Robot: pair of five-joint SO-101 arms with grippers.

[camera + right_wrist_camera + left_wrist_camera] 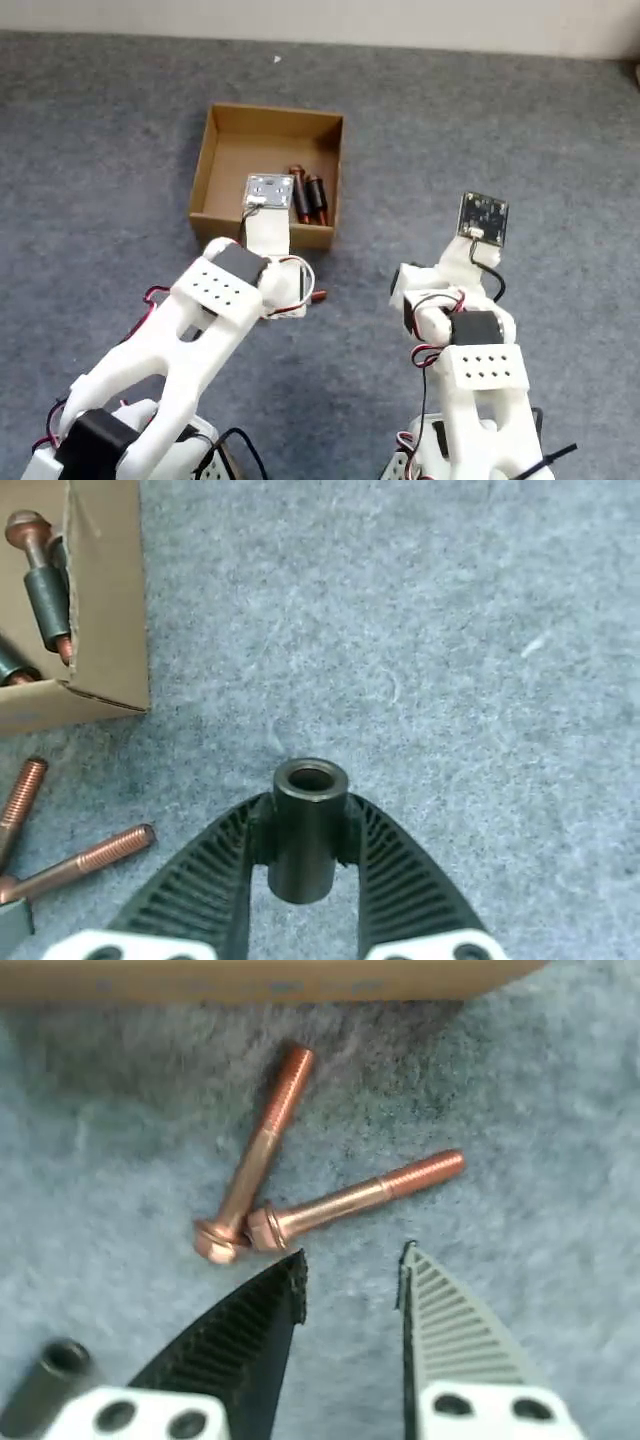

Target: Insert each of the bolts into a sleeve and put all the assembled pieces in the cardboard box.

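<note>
Two copper bolts lie on the grey carpet with their heads touching: one (255, 1160) points toward the cardboard box (270, 980), the other (355, 1198) lies across. My left gripper (350, 1260) is open just short of the bolt heads, with nothing between its fingers. A loose black sleeve (45, 1385) lies beside it. My right gripper (308, 810) is shut on another black sleeve (305, 865), held upright with its bore showing. The same bolts (80, 855) lie off to its side. The cardboard box (225, 150) holds assembled pieces (308, 198).
The left arm (220, 290) stands right in front of the box's near wall, with a bolt tip (318, 296) poking out beside it. The right arm (480, 360) is over open carpet to the right. The box corner (110, 670) is close to the bolts.
</note>
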